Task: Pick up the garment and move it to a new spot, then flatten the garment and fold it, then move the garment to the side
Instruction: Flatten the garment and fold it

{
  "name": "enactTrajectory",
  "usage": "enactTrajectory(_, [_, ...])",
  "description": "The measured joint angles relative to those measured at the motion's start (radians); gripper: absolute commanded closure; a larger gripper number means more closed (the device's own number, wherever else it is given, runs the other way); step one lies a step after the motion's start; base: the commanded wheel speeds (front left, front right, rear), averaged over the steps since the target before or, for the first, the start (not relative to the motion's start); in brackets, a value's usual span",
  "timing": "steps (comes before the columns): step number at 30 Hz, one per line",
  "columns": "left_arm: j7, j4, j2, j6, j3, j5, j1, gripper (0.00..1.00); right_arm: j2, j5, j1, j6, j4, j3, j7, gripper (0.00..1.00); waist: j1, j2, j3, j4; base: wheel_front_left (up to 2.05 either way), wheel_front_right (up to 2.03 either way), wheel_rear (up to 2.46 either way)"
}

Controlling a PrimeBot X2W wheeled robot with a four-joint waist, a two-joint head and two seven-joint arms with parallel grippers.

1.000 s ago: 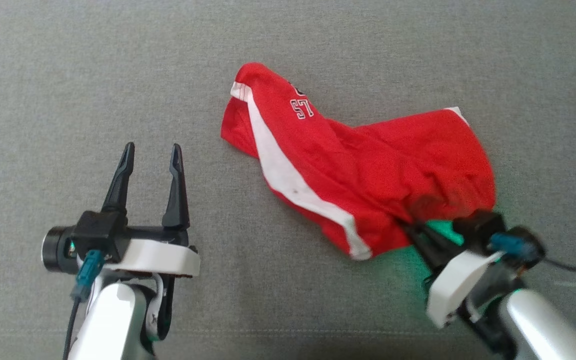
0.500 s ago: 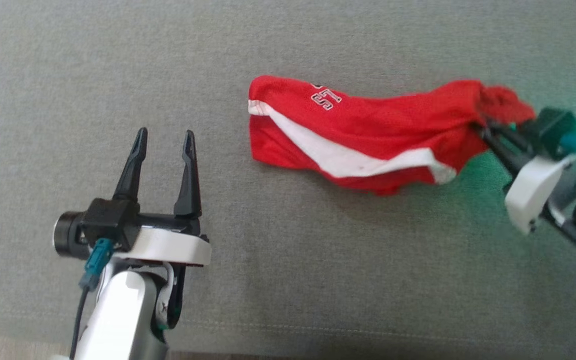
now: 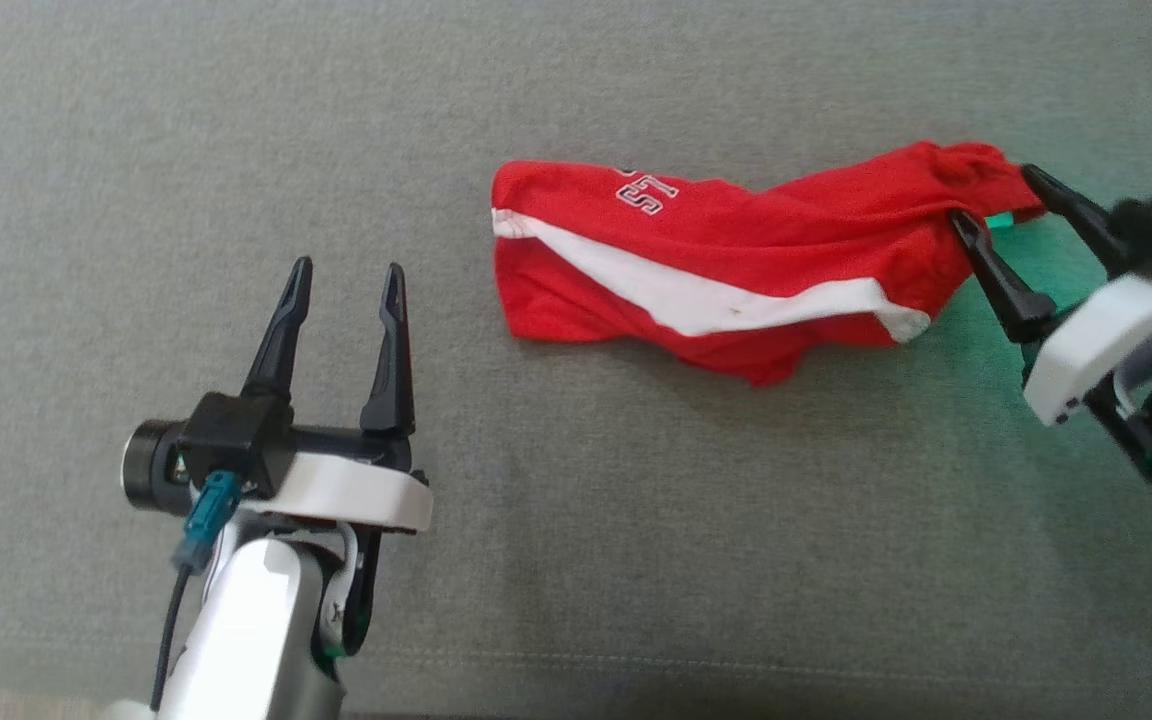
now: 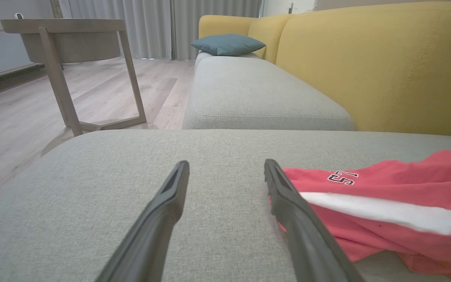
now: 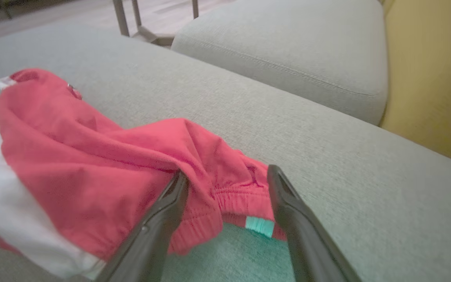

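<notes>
Left gripper (image 3: 348, 268): jaws apart, empty, over grey cushion (image 3: 636, 520), near garment's left end.
Garment (image 3: 716, 270): red shorts, bunched, lying mid-cushion, white stripe up.
Right gripper (image 3: 991, 195): jaws apart, straddling waistband (image 5: 229, 203), nothing clamped; cloth possibly touching one finger, blur hides it.
Flattening next: back right fingers out straight, avoid snagging elastic, then spread ends apart.

The left gripper (image 3: 349, 266), built of 2 long dark tapered fingers (image 3: 279, 340) on a black block with a white plastic collar (image 3: 346, 495), stood at the lower left of the head view. Its fingers were spread wide and pointed up that view, with the pale silver forearm (image 3: 246, 640) below it. The right gripper (image 3: 993, 195), of the same build, reached in from the right edge, angled up and leftward, its 2 fingers likewise parted.
</notes>
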Motion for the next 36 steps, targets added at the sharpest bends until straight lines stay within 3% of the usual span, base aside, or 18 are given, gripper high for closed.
enactTrajectory(8, [0.0,0.017,0.007,-0.007,0.017,0.002,0.04,0.0,0.139,-0.033,0.225,0.0,-0.041,-0.294,-0.127,0.0,0.0,0.0,-0.048,-0.048,0.0,0.0,0.0])
enactTrajectory(13, [0.0,0.027,0.02,-0.008,0.024,0.007,0.057,0.0,0.251,-0.135,0.34,0.0,-0.192,-0.484,-0.146,0.0,0.0,0.0,-0.078,-0.073,0.0,0.0,0.0])
enactTrajectory(17, [0.0,0.03,0.026,-0.007,0.024,0.007,0.061,0.0,0.353,-0.207,0.459,0.0,-0.335,-0.576,-0.107,0.0,0.0,0.0,-0.089,-0.082,0.0,0.0,0.0])
enactTrajectory(24, [0.009,0.03,0.036,0.002,0.026,0.007,0.062,0.0,0.475,-0.286,0.6,0.0,-0.495,-0.647,-0.029,0.0,0.0,0.0,-0.085,-0.09,0.0,0.0,0.0])
enactTrajectory(36, [0.042,0.032,0.055,-0.013,0.012,0.007,0.047,0.0,0.492,-0.309,0.609,0.0,-0.567,-0.654,0.014,0.0,0.0,0.0,-0.059,-0.095,0.0,0.0,0.0])
